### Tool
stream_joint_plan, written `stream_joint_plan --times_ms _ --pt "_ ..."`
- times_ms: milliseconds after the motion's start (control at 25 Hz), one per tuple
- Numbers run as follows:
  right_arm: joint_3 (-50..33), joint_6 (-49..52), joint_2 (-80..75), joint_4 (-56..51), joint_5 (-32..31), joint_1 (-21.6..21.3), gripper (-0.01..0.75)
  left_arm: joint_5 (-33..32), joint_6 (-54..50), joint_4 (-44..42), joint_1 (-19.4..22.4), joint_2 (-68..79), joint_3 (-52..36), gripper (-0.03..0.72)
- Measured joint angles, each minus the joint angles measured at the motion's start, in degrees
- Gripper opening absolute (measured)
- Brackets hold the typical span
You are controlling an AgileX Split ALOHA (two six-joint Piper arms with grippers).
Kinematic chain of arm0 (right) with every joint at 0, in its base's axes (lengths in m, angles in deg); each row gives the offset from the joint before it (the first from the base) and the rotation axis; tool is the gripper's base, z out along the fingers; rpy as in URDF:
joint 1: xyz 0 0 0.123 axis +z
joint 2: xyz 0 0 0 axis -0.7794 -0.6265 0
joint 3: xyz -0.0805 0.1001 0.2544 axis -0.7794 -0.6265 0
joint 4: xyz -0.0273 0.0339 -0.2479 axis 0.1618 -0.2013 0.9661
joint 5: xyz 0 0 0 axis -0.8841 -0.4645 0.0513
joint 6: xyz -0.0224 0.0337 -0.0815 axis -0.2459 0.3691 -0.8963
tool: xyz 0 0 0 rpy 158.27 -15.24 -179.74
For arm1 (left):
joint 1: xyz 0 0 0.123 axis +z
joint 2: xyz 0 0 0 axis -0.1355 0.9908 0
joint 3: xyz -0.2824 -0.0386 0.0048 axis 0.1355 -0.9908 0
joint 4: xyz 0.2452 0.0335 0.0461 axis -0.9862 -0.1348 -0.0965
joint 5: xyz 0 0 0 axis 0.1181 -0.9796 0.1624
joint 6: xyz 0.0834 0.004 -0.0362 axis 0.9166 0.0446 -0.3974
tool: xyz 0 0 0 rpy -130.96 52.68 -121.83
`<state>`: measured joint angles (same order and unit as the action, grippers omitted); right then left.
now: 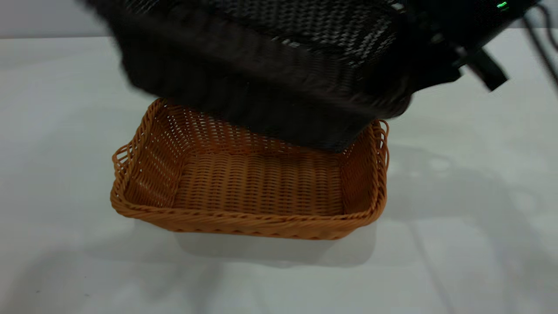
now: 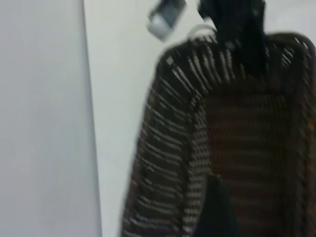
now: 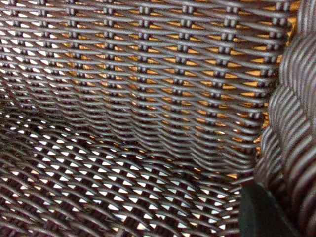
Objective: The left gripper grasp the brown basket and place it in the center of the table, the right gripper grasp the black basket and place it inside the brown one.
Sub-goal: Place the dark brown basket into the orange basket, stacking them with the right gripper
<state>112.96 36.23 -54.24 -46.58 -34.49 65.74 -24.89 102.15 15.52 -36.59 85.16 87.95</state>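
The brown basket (image 1: 257, 183) stands upright near the middle of the white table (image 1: 479, 196). The black basket (image 1: 270, 65) hangs tilted in the air just above the brown basket's far side, its lower corner dipping inside the far right rim. My right gripper (image 1: 429, 65) is shut on the black basket's right end. In the right wrist view one finger (image 3: 261, 212) presses by the braided rim (image 3: 291, 123), and orange shows through the dark weave (image 3: 148, 98). My left gripper (image 2: 213, 210) is only a dark shape in the left wrist view, which looks onto the black basket (image 2: 237, 138).
The right arm and its cables (image 1: 545, 39) reach in from the upper right. White tabletop (image 2: 118, 98) spreads around the brown basket on all sides. A wall runs along the table's far edge (image 1: 43, 17).
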Motion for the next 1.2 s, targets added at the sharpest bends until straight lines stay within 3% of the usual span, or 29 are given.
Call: stream_joint_plan --times_ms 120,640,760,1000,1200 --pt "0.00 0.05 -2.26 1.08 3.11 2.09 0.085 -0.32 -1.62 0.00 0.00 -0.49 0.00 0.474" --pt "0.11 0.43 -8.69 9.56 6.52 2.18 0.107 -0.44 -3.68 -0.11 0.00 -0.49 0.00 0.474" --pt "0.11 0.37 -8.71 9.26 6.68 2.18 0.180 -0.44 -3.68 -0.11 0.00 -0.49 0.00 0.468" --pt "0.21 -2.61 -8.33 10.13 3.79 2.23 0.460 -0.44 -4.60 -0.42 0.00 -0.62 0.00 0.449" --pt "2.72 -2.53 -3.11 15.69 -1.02 2.23 0.575 -0.44 -9.29 -2.95 0.00 -3.67 0.00 0.447"
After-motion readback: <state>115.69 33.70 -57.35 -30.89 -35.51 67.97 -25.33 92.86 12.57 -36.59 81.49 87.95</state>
